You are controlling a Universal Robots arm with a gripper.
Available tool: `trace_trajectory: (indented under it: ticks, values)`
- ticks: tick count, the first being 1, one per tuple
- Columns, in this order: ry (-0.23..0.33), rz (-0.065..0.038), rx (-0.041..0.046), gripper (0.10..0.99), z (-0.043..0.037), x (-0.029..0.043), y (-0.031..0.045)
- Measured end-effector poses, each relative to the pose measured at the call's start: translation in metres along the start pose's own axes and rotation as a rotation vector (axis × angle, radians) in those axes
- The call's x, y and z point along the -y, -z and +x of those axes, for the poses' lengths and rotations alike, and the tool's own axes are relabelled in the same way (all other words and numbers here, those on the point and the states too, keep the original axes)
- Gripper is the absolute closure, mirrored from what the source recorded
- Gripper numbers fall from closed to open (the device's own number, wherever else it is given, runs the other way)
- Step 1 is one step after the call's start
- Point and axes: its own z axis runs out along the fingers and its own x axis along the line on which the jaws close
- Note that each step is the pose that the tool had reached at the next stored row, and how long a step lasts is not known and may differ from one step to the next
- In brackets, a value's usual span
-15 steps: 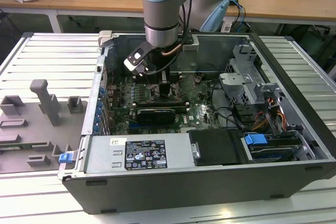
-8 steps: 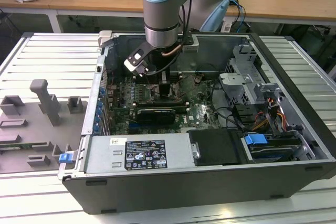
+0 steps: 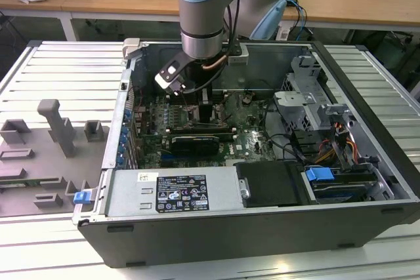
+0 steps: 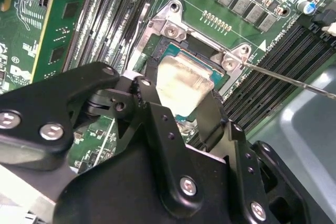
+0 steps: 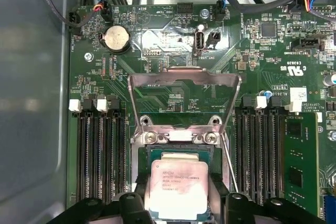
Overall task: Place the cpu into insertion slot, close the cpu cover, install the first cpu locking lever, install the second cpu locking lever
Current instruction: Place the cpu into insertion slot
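Slatted table (image 3: 65, 70), open computer case (image 3: 262, 227): one gripper (image 4: 178, 95) is open around the one cpu (image 5: 178, 190) in the insertion slot (image 5: 157, 153), one cpu cover (image 5: 184, 78) raised.

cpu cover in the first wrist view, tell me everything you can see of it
The cpu cover is a thin silvery frame that looks like bent sheet metal, with folded side rails and a big square window through which the green board shows. It is open, turned back from the insertion slot and hinged at the slot's edge on a metal bracket with two screws. The cpu sits uncovered at the slot, and the cover does not touch it.
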Motion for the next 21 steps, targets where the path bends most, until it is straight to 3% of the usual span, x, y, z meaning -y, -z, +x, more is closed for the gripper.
trace_trajectory:
  ticks: [1, 5, 10, 21]
  values:
    - [0.000, 0.000, -0.0002, 0.561, 0.0001, -0.0001, 0.0006]
    - [0.004, 0.000, 0.0002, 0.561, 0.0001, -0.0003, 0.0026]
    - [0.058, 0.001, -0.0013, 0.561, -0.0002, -0.0001, 0.0018]
    - [0.047, 0.001, 0.0008, 0.561, -0.0004, -0.0017, -0.0006]
